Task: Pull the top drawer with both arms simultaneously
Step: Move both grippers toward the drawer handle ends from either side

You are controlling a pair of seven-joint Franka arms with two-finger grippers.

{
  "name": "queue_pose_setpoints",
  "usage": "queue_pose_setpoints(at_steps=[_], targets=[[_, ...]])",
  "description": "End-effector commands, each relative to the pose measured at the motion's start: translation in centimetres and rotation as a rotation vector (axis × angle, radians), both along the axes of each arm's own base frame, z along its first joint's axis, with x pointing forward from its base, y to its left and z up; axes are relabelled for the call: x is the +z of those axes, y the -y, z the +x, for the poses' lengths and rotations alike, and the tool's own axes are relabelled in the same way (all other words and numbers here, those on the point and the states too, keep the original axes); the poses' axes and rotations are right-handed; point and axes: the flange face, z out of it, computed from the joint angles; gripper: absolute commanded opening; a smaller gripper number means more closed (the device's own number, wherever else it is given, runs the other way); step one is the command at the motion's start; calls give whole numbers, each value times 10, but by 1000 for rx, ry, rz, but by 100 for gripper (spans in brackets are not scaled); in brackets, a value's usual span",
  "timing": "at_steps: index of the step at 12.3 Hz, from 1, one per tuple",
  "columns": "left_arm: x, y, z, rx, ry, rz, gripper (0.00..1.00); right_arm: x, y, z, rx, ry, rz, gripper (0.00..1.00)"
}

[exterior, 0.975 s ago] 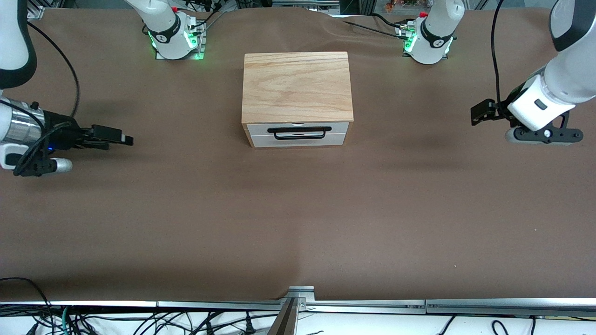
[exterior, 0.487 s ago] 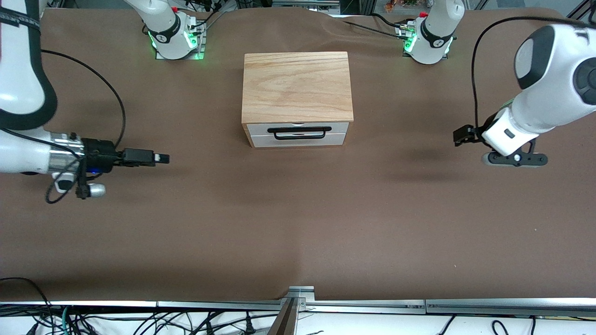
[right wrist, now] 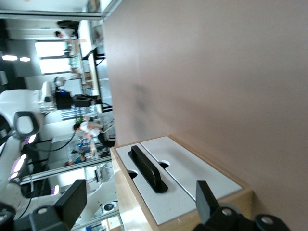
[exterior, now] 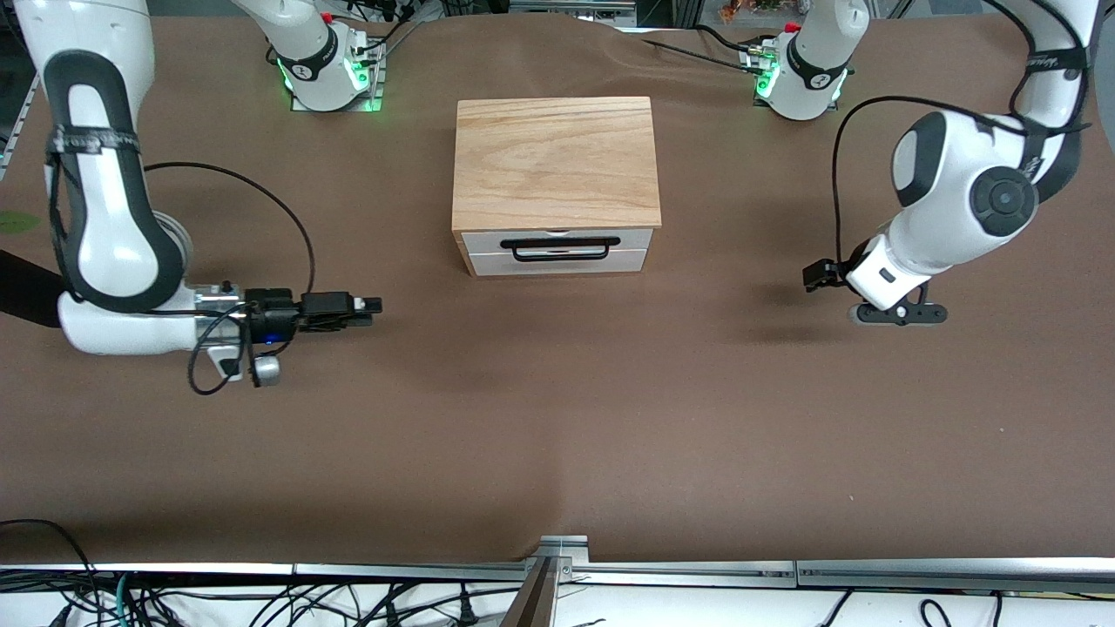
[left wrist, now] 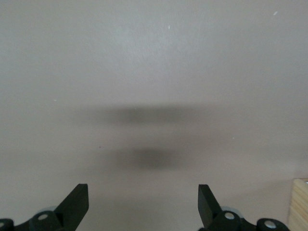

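The top drawer (exterior: 488, 241) is closed in the oak casing (exterior: 555, 161) at the table's middle; its white front carries a long black handle (exterior: 560, 248). My right gripper (exterior: 370, 305) is open and empty above the table, beside the casing toward the right arm's end. Its wrist view shows the drawer front (right wrist: 171, 207) and handle (right wrist: 149, 169) between its open fingers (right wrist: 72, 202). My left gripper (exterior: 814, 277) is open and empty above the table toward the left arm's end. Its fingers (left wrist: 79, 202) frame bare table.
A plain white drawer front (exterior: 557, 262) sits under the top drawer. The brown table cover (exterior: 557, 418) stretches to a metal rail (exterior: 557, 570) at the edge nearest the front camera. The casing's corner (left wrist: 301, 202) shows in the left wrist view.
Both arms have swung in from the table's ends toward the casing and come nearer the front camera. The drawer has not moved.
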Motion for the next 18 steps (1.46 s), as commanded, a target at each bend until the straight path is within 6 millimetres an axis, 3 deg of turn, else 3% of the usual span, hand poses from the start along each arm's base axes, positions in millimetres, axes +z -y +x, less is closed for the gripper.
queue_pose_setpoints(at_steps=[1,3,7,11,13,15,18], targets=[[-37,30,-6,-30,-44,-24,100,-30,-34,-22,-1,20,95,100],[-42,63,-7,-29,-17,-103,100,-46,-54,-33,-14,44,94,100],[-56,90,-11,46,-51,-441,100,-70,-91,-58,-52,95,165,100],[-92,103,-14,86,25,-827,100,-85,-126,-84,-65,138,242,100],[-103,127,-20,118,65,-994,100,-91,-146,-98,-84,144,277,100],[-110,154,-27,135,128,-1156,100,-98,-156,-108,-81,169,265,100],[-128,174,-36,76,238,-1349,100,-111,-154,-126,-74,196,275,100]])
